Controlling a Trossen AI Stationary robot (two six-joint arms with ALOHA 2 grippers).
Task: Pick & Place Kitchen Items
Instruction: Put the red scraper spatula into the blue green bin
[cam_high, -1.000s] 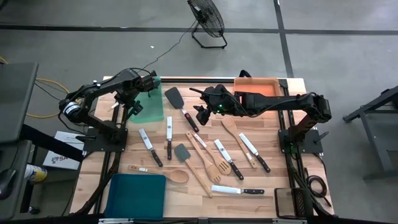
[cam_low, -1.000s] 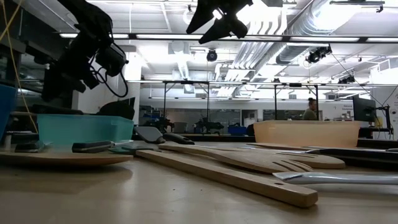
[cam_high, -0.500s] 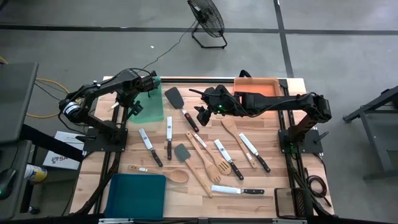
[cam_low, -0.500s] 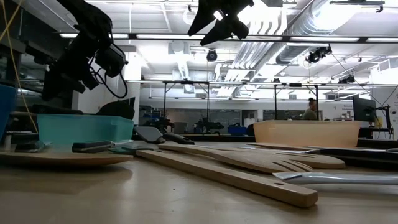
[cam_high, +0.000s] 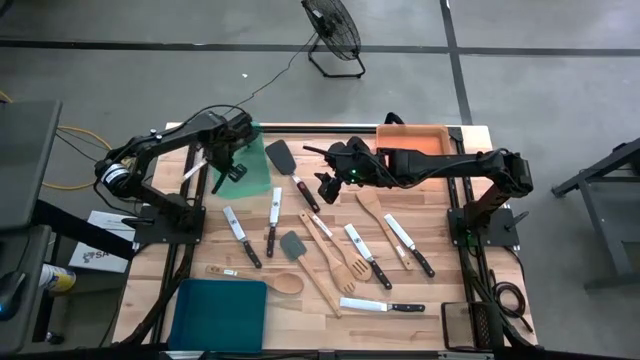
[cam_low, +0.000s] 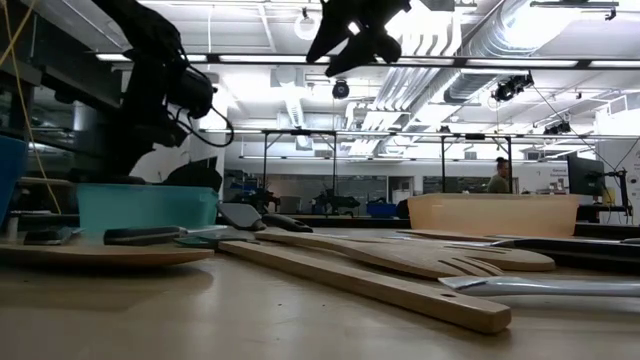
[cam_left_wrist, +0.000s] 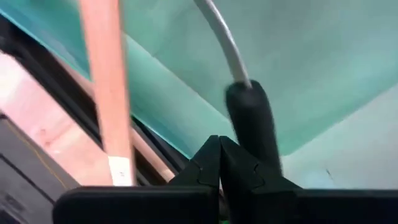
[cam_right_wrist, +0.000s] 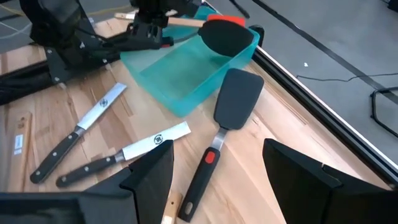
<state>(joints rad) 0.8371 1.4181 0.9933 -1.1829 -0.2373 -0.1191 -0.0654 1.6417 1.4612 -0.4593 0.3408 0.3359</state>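
The green tray (cam_high: 243, 170) sits near the table's far edge towards its left side; in the right wrist view a dark-headed utensil with a red neck (cam_right_wrist: 224, 34) rests over the tray's far end with a wooden handle (cam_right_wrist: 180, 22) beside it. The orange tray (cam_high: 411, 138) lies at the far right corner, and what it holds cannot be told; the teal tray (cam_high: 218, 313) lies at the near left corner, with nothing visible inside. The left gripper (cam_high: 232, 158) hangs over the green tray, its arm reaching in from the left edge; its fingers (cam_left_wrist: 214, 165) are pressed together tip to tip, and a black handle with a steel shank (cam_left_wrist: 249, 115) lies just past them, not clamped. The right gripper (cam_high: 322, 180) hovers above the table's middle, its arm stretched across from the right edge, fingers (cam_right_wrist: 152, 174) spread and holding nothing, above a grey spatula (cam_right_wrist: 227, 124). The remaining knives (cam_high: 378, 305), wooden turners (cam_high: 335, 250) and a wooden spoon (cam_high: 265, 280) lie scattered over the middle and near half of the table (cam_high: 440, 290).
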